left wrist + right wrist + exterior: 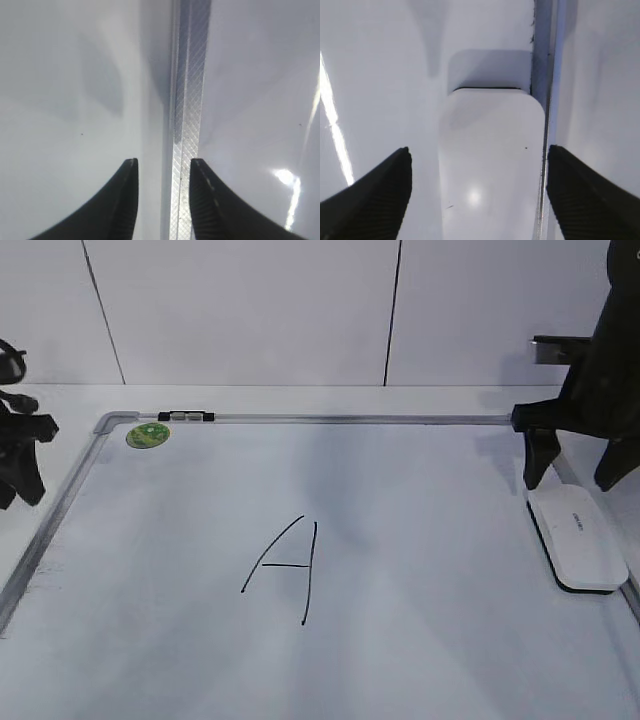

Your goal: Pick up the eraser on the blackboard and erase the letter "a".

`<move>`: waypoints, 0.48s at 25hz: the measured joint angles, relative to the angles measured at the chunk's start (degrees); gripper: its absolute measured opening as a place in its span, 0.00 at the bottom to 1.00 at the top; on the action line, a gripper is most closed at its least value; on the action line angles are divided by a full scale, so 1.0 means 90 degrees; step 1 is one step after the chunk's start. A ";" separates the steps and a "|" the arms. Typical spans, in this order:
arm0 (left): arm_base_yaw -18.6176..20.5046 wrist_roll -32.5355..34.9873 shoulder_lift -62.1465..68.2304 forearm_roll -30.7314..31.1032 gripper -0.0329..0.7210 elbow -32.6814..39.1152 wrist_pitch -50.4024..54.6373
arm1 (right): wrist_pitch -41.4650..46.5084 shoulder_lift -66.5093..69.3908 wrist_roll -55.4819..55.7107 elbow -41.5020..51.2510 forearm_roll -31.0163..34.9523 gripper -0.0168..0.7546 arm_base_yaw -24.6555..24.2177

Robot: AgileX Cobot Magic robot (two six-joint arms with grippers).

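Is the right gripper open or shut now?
Open: the right gripper has its jaws spread wide, one each side of the eraser.

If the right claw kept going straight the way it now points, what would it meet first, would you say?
Most likely the eraser: in the right wrist view it lies directly between the open right claw fingers, on the blackboard beside its frame. How far off it is remains unclear.

One blackboard [420, 660]; one eraser [577, 536] at right of frame; one capital letter A [285, 568] at centre; one green sticker [147, 435] upper left; two grippers, left [18, 455], right [575, 465]
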 joint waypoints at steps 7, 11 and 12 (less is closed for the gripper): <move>0.0000 -0.0034 -0.1013 0.0000 0.40 -0.0149 0.0372 | 0.0012 -0.0606 0.0000 0.0000 0.0089 0.84 0.0000; 0.0000 -0.0085 -0.1743 0.0000 0.40 -0.0149 0.0451 | 0.0046 -0.1292 0.0000 0.0000 0.0176 0.84 0.0000; -0.0012 -0.0099 -0.1929 0.0000 0.40 -0.0149 0.0467 | 0.0046 -0.1492 0.0000 0.0000 0.0176 0.83 0.0000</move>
